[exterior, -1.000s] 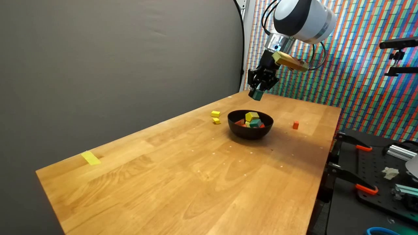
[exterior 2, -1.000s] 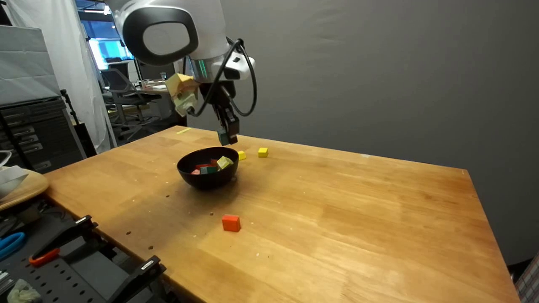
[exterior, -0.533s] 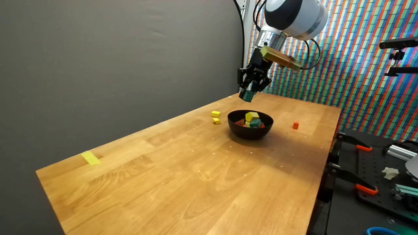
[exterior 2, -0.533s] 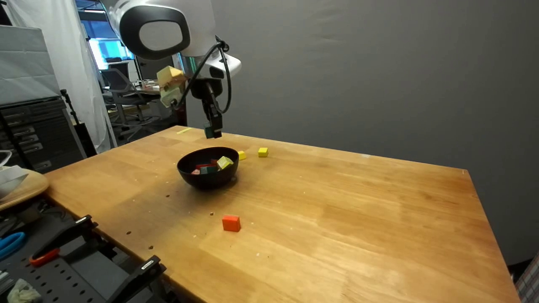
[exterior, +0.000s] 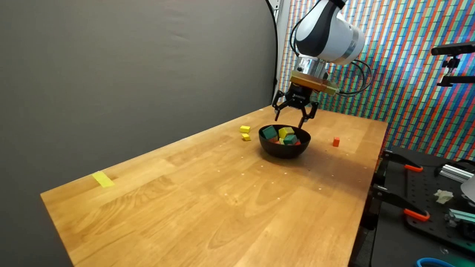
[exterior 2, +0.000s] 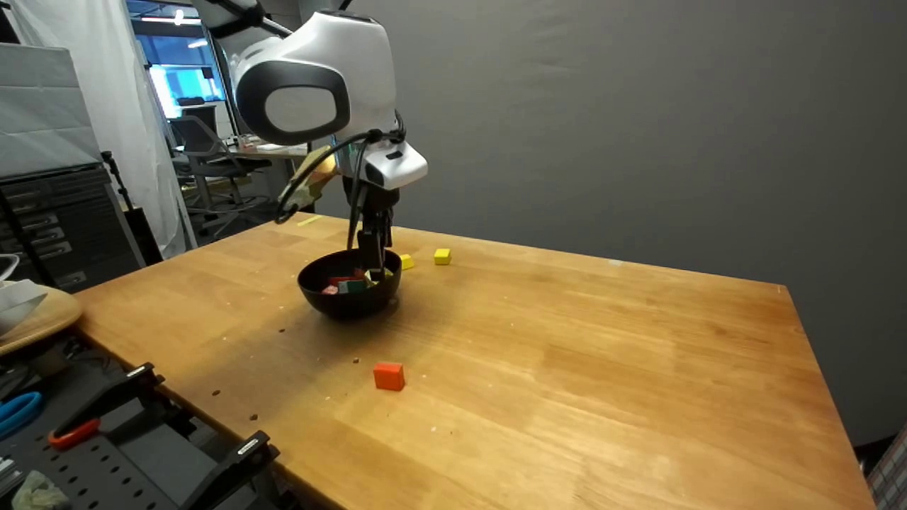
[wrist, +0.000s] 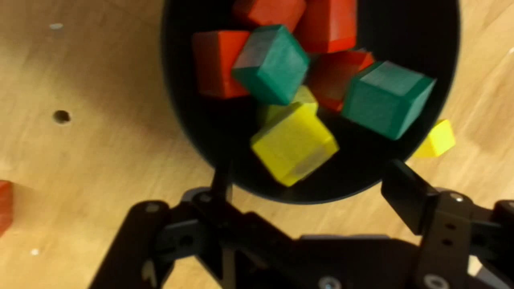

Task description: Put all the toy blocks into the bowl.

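Observation:
The black bowl (exterior: pixel 284 150) stands on the table and holds several red blocks (wrist: pixel 329 24), two yellow blocks (wrist: pixel 297 146) and two green blocks (wrist: pixel 387 96), piled loosely. Just over the bowl's rim my gripper (exterior: pixel 288 123) points down. Its jaws are spread wide, and nothing lies between the fingers (wrist: pixel 405 194) in the wrist view. Outside the bowl, two yellow blocks (exterior: pixel 245 129) lie close together on the table in both exterior views. A single red-orange block (exterior 2: pixel 389 376) lies apart from them, on another side of the bowl; the wrist view catches its edge.
A flat yellow strip (exterior: pixel 103 179) is on the table near its far corner. Black clamps with orange tips (exterior: pixel 402 161) grip one table edge, next to a dark perforated board. A round wooden board (exterior 2: pixel 42 315) sits beside the table. A grey backdrop rises behind it.
The gripper came down towards the bowl and opened. The green block that was between its fingers now rests in the bowl against the wall. The blocks outside have not moved.

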### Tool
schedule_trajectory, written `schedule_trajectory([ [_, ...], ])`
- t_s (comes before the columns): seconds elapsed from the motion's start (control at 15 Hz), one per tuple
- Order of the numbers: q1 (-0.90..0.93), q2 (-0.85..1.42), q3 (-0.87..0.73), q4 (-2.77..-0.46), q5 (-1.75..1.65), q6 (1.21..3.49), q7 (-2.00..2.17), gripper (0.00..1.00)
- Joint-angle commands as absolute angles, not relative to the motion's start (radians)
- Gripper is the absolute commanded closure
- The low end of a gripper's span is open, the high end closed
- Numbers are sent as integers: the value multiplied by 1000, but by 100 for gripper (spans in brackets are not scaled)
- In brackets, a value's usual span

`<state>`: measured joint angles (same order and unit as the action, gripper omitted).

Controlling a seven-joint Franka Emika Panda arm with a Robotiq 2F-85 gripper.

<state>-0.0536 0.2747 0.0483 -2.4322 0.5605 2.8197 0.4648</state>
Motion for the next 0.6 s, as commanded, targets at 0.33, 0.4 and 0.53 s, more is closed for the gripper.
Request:
schedule_trajectory([
  [0.33, -106, 149, -127, -2706, 592, 3127, 489, 0],
  [0.4, -108, 153, -149, -2722, 580, 3142, 485, 0],
  [0.53, -123, 162, -176, -2731, 568, 3125, 471, 0],
])
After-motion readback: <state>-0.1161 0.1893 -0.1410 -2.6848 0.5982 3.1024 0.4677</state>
